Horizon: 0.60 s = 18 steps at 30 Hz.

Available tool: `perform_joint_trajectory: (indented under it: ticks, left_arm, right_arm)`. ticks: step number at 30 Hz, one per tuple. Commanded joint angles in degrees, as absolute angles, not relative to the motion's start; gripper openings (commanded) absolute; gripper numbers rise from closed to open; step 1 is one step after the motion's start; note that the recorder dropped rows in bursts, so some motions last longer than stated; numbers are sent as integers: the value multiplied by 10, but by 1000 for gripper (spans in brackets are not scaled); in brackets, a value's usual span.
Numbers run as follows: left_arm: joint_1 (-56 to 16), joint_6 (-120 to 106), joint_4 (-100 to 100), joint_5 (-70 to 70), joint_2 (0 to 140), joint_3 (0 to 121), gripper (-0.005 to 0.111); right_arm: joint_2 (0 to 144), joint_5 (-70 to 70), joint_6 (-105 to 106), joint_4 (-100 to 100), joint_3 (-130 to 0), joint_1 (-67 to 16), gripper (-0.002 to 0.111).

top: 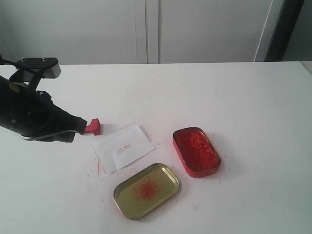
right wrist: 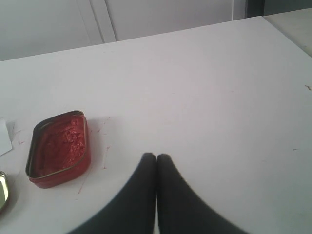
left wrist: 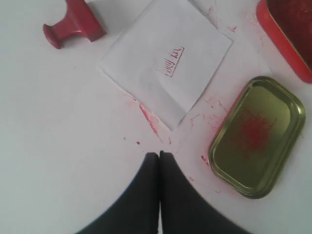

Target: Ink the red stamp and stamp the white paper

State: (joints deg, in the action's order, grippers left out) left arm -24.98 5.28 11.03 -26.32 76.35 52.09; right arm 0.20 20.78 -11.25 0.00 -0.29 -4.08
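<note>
Ink tin (left wrist: 282,41) is cut off; left claw (left wrist: 159,155) and right claw (right wrist: 156,157) sit pinched empty, knobbed red stamp (left wrist: 73,24) toppled ahead of the left claw.

Heads up on what you can't really see here: in the exterior view the left gripper (top: 83,125) sits in front of the red stamp (top: 95,127), so only a blocky red end pokes out, and the left arm (top: 27,114) runs off the frame edge. The left wrist view clips the stamp's base and most of the red ink tin (left wrist: 287,34). The right wrist view only catches a corner of the white paper (right wrist: 4,138) and a sliver of the gold lid (right wrist: 2,192). The red imprint (left wrist: 173,60) is too small to read.
</note>
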Motion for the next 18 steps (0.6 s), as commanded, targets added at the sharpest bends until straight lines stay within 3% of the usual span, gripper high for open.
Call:
perform_joint_trajectory:
  ticks: [1,18]
  left_arm:
    - [-254,123,23,-287,735,517,0]
    - [-254,153,-37,-310,718,517,0]
  right_arm:
    - [0,200,-113,0,0,-44,0]
    - [0,200,-113,0,0,-44,0]
